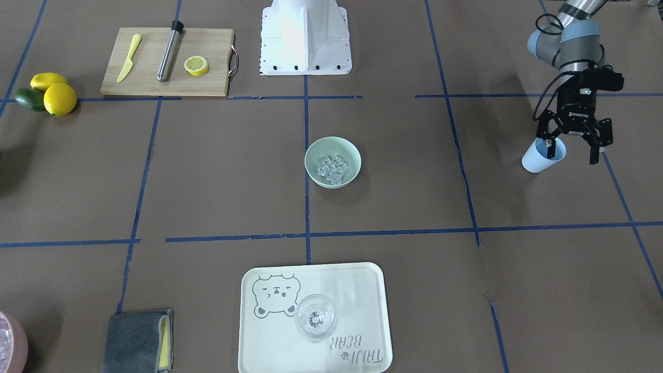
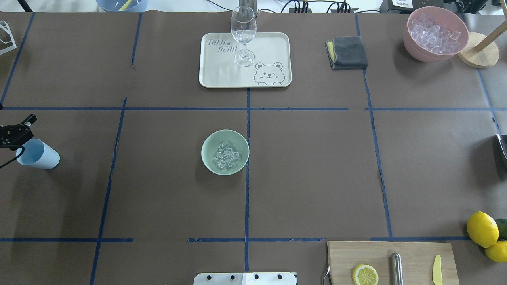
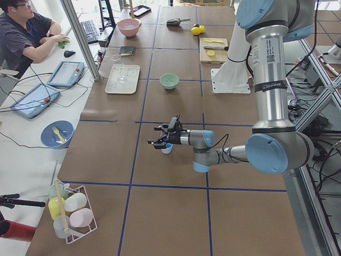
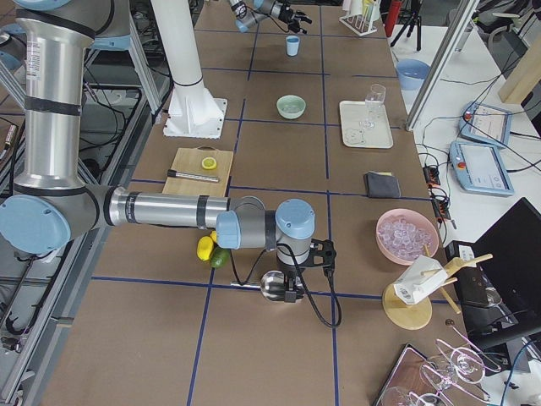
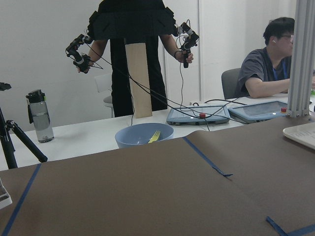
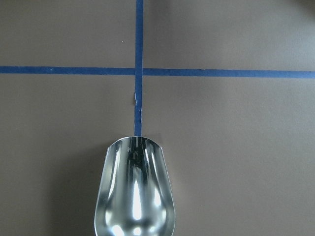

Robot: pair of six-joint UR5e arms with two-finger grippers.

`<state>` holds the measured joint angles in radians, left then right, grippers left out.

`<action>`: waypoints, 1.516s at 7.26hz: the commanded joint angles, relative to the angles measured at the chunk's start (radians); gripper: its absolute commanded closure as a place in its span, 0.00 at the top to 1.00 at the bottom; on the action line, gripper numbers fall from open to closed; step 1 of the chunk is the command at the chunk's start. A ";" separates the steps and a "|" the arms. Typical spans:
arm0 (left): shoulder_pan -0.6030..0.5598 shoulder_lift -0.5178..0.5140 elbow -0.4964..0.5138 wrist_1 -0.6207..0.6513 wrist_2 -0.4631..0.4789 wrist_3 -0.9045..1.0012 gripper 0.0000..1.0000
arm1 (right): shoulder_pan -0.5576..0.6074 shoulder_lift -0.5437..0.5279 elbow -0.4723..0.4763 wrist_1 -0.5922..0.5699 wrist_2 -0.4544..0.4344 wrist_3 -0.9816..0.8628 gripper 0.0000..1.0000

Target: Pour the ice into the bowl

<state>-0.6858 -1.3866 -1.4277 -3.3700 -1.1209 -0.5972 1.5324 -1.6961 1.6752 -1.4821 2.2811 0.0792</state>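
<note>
One metal scoop (image 6: 135, 191) fills the right wrist view; the right gripper (image 4: 290, 292) is open, not clamping it. Farther along, ice (image 1: 332, 168) lies heaped in the bowl (image 1: 349, 150), well apart from the left gripper (image 1: 571, 154), its jaws spread wide at the light blue cup (image 1: 536, 160).

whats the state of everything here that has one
bowl: upright, holding the ice
light blue cup: upright, looks empty
left end effector: open, above the cup
metal scoop: empty
wine glass: upright, empty, on the tray
pink container: full of ice cubes
lemon half: cut face up
</note>
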 commanded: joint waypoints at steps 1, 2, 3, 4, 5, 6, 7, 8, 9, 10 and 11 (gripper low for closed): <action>-0.241 -0.002 -0.118 0.264 -0.330 0.149 1.00 | 0.000 0.001 -0.002 0.012 0.000 0.001 1.00; -0.350 -0.011 -0.213 0.463 -0.437 0.242 1.00 | 0.000 0.001 -0.009 0.037 -0.002 0.001 1.00; -0.464 -0.031 -0.273 0.662 -0.527 0.301 1.00 | 0.000 0.000 -0.009 0.039 -0.002 0.001 1.00; -0.574 -0.096 -0.296 0.863 -0.636 0.433 1.00 | 0.000 0.000 -0.009 0.039 -0.002 0.001 1.00; -0.719 -0.195 -0.295 1.113 -0.784 0.533 1.00 | 0.000 0.000 -0.009 0.040 0.000 0.001 1.00; -0.803 -0.244 -0.293 1.367 -0.929 0.536 1.00 | 0.000 0.000 -0.009 0.040 -0.002 0.001 1.00; -0.810 -0.255 -0.280 1.522 -0.936 0.539 1.00 | 0.000 0.000 -0.008 0.040 0.000 0.002 1.00; -0.811 -0.253 -0.245 1.632 -0.968 0.537 1.00 | 0.000 0.000 0.000 0.040 0.006 0.004 1.00; -0.831 -0.241 -0.209 1.690 -1.076 0.539 1.00 | 0.000 0.003 0.008 0.040 0.012 0.004 1.00; -0.887 -0.195 -0.167 1.701 -1.229 0.537 1.00 | 0.000 0.031 0.009 0.039 0.027 0.004 1.00; -0.918 -0.137 -0.172 1.693 -1.311 0.540 1.00 | -0.001 0.044 0.029 0.036 0.031 0.013 1.00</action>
<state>-1.5583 -1.5846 -1.6162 -1.6897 -2.3025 -0.0589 1.5321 -1.6722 1.6871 -1.4436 2.3029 0.0849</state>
